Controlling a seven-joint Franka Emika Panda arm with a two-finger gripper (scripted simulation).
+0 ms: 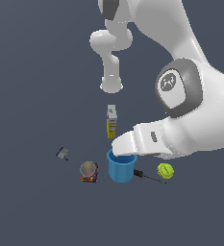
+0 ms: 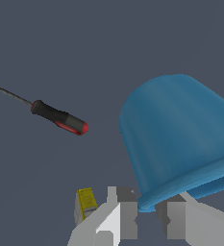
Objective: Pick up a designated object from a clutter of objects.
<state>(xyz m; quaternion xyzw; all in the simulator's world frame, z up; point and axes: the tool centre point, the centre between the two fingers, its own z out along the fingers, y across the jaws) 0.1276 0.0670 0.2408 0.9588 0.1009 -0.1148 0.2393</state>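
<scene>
Against the dark counter point(image 1: 31, 211), near the middle of the exterior view, we saw the blue cup point(image 1: 120, 168) upright with its open mouth up. The arm point(image 1: 195, 110) reached in from the exterior view's right, and its white end lay over the cup's rim, hiding the tool from that camera. Just to the cup's left in that view stood the can point(image 1: 88, 171), grey on top and red at the base, close to the cup but apart from it. Farther left lay the small clamp point(image 1: 62, 153), well apart from the rest. Behind the cup stood the yellow-and-white box point(image 1: 111, 122). On the exterior view's right, the screwdriver point(image 1: 148, 176) lay flat, its handle end near the cup's base and its thin shaft pointing toward the yellow-green cap point(image 1: 165, 170).

The wrist view gave us what the other camera could not: the tool point(image 2: 147, 218) with its two grey fingers point(image 2: 125, 214) on either side of the cup's rim lip. They stood narrow around the lip, but we could not tell whether they were pressing on it. That view also showed the cup point(image 2: 180, 139) large and close, the screwdriver point(image 2: 58, 117) with its black and red handle, and a corner of the box point(image 2: 86, 201). It did not show the can, clamp or cap.
</scene>
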